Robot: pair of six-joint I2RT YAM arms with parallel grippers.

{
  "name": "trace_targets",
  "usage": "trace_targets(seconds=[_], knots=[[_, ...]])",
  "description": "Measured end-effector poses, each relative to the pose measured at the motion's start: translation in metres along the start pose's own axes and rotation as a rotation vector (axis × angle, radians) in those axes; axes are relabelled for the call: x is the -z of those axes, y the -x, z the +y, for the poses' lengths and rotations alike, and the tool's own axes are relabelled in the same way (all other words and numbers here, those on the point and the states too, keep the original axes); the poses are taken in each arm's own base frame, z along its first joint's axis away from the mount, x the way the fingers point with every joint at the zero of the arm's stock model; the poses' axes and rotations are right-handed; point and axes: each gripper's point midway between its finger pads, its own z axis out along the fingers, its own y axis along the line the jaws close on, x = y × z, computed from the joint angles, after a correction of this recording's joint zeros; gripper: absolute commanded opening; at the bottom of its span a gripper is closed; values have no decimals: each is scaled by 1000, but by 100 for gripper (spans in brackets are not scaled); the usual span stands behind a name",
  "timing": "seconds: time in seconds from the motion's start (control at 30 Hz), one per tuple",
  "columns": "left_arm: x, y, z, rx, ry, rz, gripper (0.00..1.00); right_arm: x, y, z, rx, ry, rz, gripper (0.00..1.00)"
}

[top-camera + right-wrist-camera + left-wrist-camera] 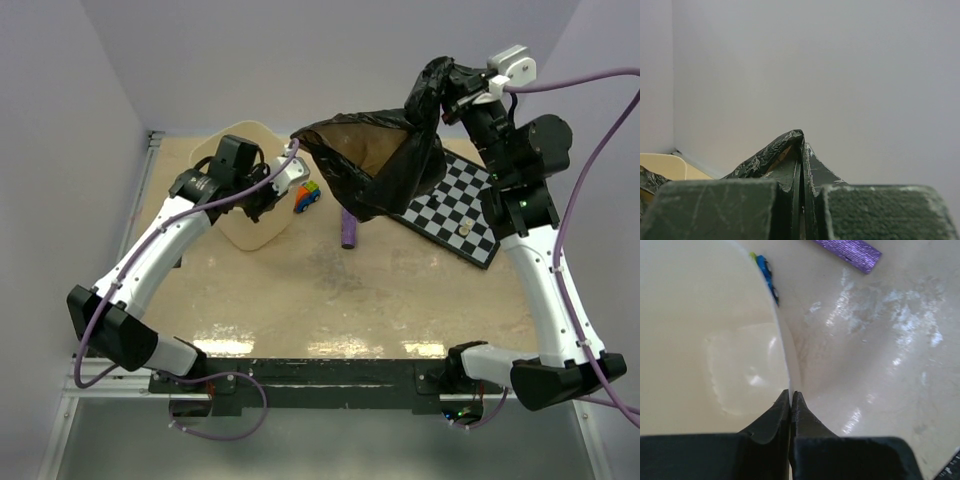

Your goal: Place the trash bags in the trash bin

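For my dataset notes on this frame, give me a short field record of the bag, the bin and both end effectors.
trash bag: held in the air, mouth open, not in the bin
trash bin: far left, nothing seen inside
left end effector: shut on the bin's rim
right end effector: shut on the bag, high up
nearby: purple cylinder, chequered board

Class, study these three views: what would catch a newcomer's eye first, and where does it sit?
The dark trash bag hangs stretched open in mid-air, one end pinched by the raised right gripper at far right. Left of it, the left gripper is clamped on the rim of the cream trash bin. A chequered board lies under the bag's right side.
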Motion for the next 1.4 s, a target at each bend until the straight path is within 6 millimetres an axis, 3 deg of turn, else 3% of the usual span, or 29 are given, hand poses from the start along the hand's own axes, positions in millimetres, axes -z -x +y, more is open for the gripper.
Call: trace_targets(seconds=[0.23,0.4,0.6,0.63,0.67,0.7,0.83,0.9,1.0,1.13,1.23,1.4], knots=[[17,3,-34,28,-164,-20,0,-6,14,-1,7,12,-28,0],[49,2,-70,40,-304,-51,0,-19,37,1,-23,40,-88,0],[62,4,-103,16,-439,-114,0,-21,54,18,-117,126,-138,0],[62,3,-109,6,-459,-124,7,-21,56,23,-135,153,-146,0],[61,2,-116,-10,-478,-135,27,-21,58,28,-152,181,-152,0],[62,0,-121,-22,-493,-139,38,-21,60,34,-167,209,-156,0],[71,9,-138,-57,-548,-207,57,-30,80,62,-197,327,-190,0],[78,19,-135,-71,-523,-261,66,-34,89,74,-206,373,-207,0],[99,38,-125,-95,-442,-351,71,-39,108,92,-222,431,-247,0],[157,83,-99,-170,-277,-523,72,-44,124,114,-255,481,-290,0],[198,103,-82,-226,-156,-597,72,-53,130,127,-300,486,-309,0],[234,94,-60,-249,35,-589,73,-77,134,150,-406,463,-335,0]])
